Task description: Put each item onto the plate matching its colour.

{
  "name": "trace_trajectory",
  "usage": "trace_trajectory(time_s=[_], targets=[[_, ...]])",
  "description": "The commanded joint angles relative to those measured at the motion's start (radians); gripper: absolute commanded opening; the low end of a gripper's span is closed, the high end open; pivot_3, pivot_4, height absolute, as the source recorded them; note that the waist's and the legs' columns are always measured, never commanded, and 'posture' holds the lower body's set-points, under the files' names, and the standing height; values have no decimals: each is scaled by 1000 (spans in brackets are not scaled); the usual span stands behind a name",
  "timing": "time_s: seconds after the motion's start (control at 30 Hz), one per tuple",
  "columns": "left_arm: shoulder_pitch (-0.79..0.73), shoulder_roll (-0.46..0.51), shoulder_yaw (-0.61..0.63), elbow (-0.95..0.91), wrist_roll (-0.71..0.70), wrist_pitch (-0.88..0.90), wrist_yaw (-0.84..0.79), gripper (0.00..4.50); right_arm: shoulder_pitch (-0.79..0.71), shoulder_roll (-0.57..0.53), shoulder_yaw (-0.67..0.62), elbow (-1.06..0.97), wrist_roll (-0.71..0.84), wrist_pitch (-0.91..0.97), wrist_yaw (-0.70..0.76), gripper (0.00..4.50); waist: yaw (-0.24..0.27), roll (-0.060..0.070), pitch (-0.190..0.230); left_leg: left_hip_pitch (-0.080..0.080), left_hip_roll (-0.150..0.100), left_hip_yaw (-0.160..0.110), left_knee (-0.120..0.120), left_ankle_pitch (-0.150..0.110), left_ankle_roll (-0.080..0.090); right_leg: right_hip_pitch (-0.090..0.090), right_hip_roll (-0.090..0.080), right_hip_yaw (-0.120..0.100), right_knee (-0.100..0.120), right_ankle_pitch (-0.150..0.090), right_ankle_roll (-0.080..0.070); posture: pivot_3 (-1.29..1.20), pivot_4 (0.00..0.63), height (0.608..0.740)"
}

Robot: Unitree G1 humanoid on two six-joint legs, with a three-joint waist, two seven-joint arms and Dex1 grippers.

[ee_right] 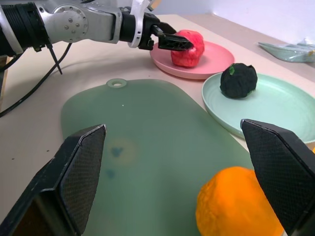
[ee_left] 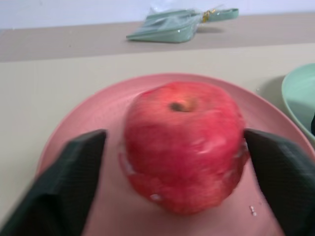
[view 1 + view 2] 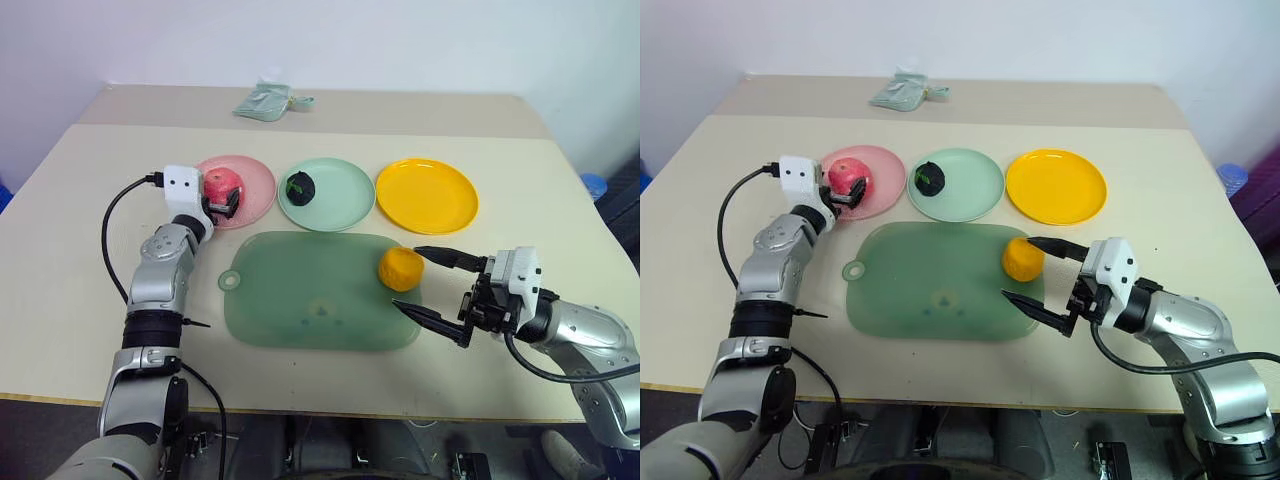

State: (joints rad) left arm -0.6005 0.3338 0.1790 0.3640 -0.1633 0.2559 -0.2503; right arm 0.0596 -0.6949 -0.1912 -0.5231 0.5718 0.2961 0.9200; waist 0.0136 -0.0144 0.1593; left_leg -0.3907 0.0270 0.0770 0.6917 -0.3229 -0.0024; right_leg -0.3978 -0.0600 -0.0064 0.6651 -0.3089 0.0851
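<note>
Head view: left gripper (image 3: 224,203) is over the pink plate (image 3: 256,176), fingers spread either side of the pink-red apple (image 3: 222,184), which sits on that plate. Can't tell here whether a finger touches the fruit. Dark-green ball (image 3: 301,187) sits on the mint green plate (image 3: 345,190). Orange-yellow plate (image 3: 427,195) is bare. Orange-yellow lump (image 3: 401,269) rests on the right end of the translucent green tray (image 3: 300,300). Right gripper (image 3: 424,283) is level just beside the lump, fingers wide apart, holding nothing, one tip behind the lump and one in front.

Left wrist view: apple (image 2: 184,145) on the pink plate (image 2: 88,118), one black finger (image 2: 64,184) on each side, small gaps showing, released not clamped. Clear plastic bag of pale green things lies farther back on the table.

Right wrist view: both fingers (image 1: 74,177) wide apart, lump (image 1: 236,206) between them nearer one side, untouched. Tray (image 1: 147,137) below; ball (image 1: 238,79) on the green plate (image 1: 275,108); left gripper (image 1: 179,44) at the apple (image 1: 189,51).
</note>
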Motion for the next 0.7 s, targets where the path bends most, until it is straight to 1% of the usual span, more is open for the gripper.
trace_trajectory(time_s=[0.03,0.13,0.2,0.33,0.37,0.47,0.5,0.57,0.6,0.67,0.7], targets=[[8,13,5,-49,-2,-13,-9,4457,-16,-8,-8,-5,5,-5,-1,4500,0,0,0,0,0,0,0,0,0,0,0,0,0,0,0,0,150,740],[63,31,17,-164,-30,6,-44,4457,-41,-2,8,4,-3,10,-18,4500,-3,0,0,0,0,0,0,0,0,0,0,0,0,0,0,0,150,740],[142,57,27,-306,-75,23,-102,4457,-67,5,30,15,-12,22,-36,4500,-5,0,0,0,0,0,0,0,0,0,0,0,0,0,0,0,150,740],[267,99,45,-502,-165,64,-194,4457,-101,18,62,36,-27,35,-59,4500,-7,0,0,0,1,0,0,0,0,-1,0,0,0,0,0,0,150,740],[334,129,56,-576,-239,97,-274,4457,-117,25,82,54,-42,38,-69,4500,-6,0,0,0,1,0,0,0,0,0,-1,0,0,0,0,0,150,740],[476,208,90,-727,-402,166,-443,4457,-155,43,129,102,-87,32,-90,4500,-10,0,0,0,0,0,0,0,0,0,-2,0,0,0,0,0,150,740],[508,231,102,-759,-440,182,-477,4457,-167,48,141,120,-103,29,-95,4500,-11,1,0,0,1,0,0,0,0,0,-2,0,0,0,0,0,150,740],[559,286,132,-807,-524,207,-564,4457,-201,58,173,178,-156,19,-113,4500,-7,1,0,0,1,0,-1,0,0,0,-2,0,0,0,0,0,150,740],[593,339,146,-826,-565,210,-663,4457,-222,63,195,220,-189,8,-118,4500,-7,1,0,0,1,0,0,0,0,0,-2,0,0,0,0,0,150,740],[654,428,162,-847,-606,199,-822,4457,-252,79,223,285,-227,-3,-128,4500,-12,1,-1,1,1,0,0,0,0,0,-2,0,0,0,-1,0,150,740],[671,454,166,-849,-615,193,-863,4457,-261,86,228,303,-234,-7,-129,4500,-11,2,-1,1,0,0,-1,0,0,0,-2,0,0,0,-1,0,150,740]])
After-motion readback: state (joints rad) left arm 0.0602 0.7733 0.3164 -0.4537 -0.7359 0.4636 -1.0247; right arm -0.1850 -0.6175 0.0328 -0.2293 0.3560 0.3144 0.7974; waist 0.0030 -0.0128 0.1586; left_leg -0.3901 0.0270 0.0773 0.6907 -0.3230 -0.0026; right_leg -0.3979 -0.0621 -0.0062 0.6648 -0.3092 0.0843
